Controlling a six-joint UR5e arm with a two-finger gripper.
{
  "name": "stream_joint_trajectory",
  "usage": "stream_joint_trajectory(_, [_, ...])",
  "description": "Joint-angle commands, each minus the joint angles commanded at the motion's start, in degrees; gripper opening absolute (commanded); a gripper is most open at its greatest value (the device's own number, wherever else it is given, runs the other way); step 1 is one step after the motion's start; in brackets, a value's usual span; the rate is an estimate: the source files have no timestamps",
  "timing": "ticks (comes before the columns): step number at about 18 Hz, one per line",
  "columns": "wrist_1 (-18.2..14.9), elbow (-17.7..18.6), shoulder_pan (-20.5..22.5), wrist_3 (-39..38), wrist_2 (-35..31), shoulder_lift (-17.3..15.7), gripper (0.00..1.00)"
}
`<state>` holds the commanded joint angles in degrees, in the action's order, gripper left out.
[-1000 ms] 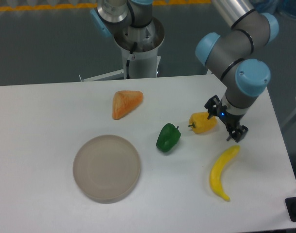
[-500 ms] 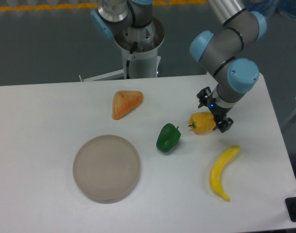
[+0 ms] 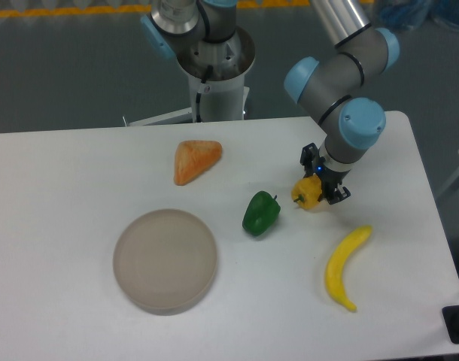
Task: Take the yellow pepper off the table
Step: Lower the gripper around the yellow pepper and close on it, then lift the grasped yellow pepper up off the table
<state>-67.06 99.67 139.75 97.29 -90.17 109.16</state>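
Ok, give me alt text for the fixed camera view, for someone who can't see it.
A robot arm's gripper sits over a yellow pepper on a white table, partly covering it. Nearby lie a green pepper, a banana, an orange wedge-shaped item and a round grey plate.

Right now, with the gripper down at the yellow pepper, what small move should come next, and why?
Probably close the gripper, if its fingers do straddle the yellow pepper. It sits low over the pepper's right side, covering part of it, and the pepper rests on the table. The fingers look partly open in this view.
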Motion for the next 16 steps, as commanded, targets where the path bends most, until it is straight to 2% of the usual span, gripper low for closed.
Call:
stream_joint_trajectory(5, [-0.97, -3.34, 0.62, 0.00, -0.26, -2.10, 0.27])
stream_joint_trajectory(7, [-3.06, -7.28, 0.70, 0.00, -0.26, -2.37, 0.26])
stream_joint_trajectory(9, [-8.59, -13.60, 0.53, -1.48, -0.26, -1.33, 0.25])
stream_joint_trajectory(10, [-9.40, -15.37, 0.44, -3.49, -0.26, -0.54, 0.25])
stream_joint_trajectory(13, [-9.58, -19.50, -0.52, -8.16, 0.26, 1.84, 0.22])
stream_joint_trajectory(16, [-9.41, -21.10, -1.05, -9.22, -0.09, 3.33, 0.21])
